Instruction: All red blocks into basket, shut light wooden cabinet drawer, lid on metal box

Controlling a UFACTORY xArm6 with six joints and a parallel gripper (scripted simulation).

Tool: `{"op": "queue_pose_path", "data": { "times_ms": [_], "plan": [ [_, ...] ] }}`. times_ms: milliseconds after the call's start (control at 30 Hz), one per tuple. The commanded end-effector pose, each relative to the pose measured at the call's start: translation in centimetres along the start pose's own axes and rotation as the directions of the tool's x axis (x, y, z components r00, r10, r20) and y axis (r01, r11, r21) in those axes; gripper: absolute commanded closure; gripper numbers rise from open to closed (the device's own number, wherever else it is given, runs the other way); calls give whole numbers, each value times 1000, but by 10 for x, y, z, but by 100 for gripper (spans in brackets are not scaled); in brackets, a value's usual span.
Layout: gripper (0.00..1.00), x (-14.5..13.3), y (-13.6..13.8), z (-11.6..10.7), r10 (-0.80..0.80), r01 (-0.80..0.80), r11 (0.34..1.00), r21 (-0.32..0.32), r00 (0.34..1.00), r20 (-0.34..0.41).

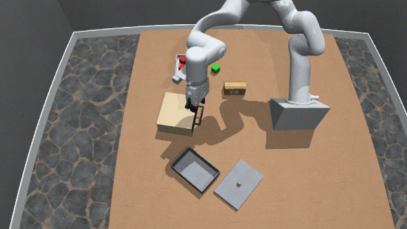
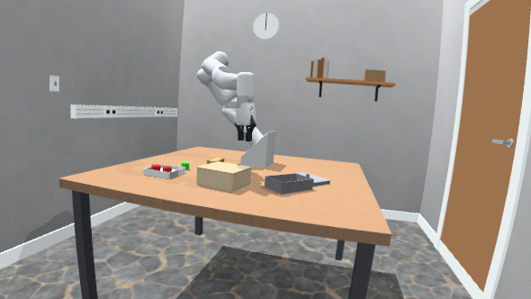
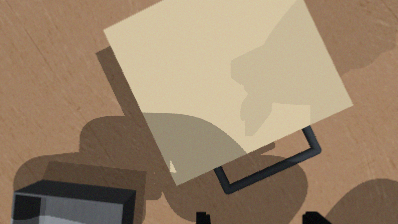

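Note:
The light wooden cabinet (image 1: 172,108) (image 2: 213,176) (image 3: 200,65) stands with its drawer looking shut, its dark handle (image 1: 201,117) (image 3: 275,171) facing the robot base. My gripper (image 1: 194,106) (image 2: 245,137) (image 3: 257,218) is partly open and empty, above the cabinet's handle side. The white basket (image 1: 176,65) (image 2: 163,175) holds two red blocks (image 1: 183,59) (image 2: 156,167); the arm partly hides it in the top view. The metal box (image 1: 204,160) (image 2: 288,185) (image 3: 75,187) is uncovered and looks empty. Its lid (image 1: 234,193) (image 2: 320,180) lies on the table beside it.
A green block (image 1: 215,69) (image 2: 184,166) lies beside the basket. A small wooden chest (image 1: 234,88) (image 2: 216,160) stands between that block and the robot base (image 1: 298,117) (image 2: 261,158). The metal box is close to the cabinet's side.

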State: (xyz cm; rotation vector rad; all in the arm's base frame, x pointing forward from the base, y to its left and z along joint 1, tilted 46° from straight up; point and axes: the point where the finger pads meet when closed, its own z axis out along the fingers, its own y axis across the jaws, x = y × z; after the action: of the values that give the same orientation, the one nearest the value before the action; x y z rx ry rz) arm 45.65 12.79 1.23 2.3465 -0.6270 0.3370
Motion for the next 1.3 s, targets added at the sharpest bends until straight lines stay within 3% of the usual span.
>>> {"op": "queue_pose_path", "data": {
  "times_ms": [0,67,133,167,333,633,700,733,900,1267],
  "plan": [
    [44,-64,-27,6,-274,274,962,-8,962,5],
    [44,-86,-35,9,-365,365,931,-13,931,6],
    [44,-86,-35,9,-365,365,931,-13,931,6],
    [44,-118,-46,13,-493,493,870,-19,870,8],
    [44,-165,-63,19,-663,663,748,-25,749,11],
    [44,-258,-101,30,-911,911,412,-31,412,24],
    [44,-258,-101,30,-911,911,412,-31,412,24],
    [44,-287,-116,33,-958,958,286,-30,287,32],
    [44,-306,-127,35,-994,995,96,-26,97,57],
    [44,-306,-127,35,-994,995,96,-26,97,57]
  ]
}}
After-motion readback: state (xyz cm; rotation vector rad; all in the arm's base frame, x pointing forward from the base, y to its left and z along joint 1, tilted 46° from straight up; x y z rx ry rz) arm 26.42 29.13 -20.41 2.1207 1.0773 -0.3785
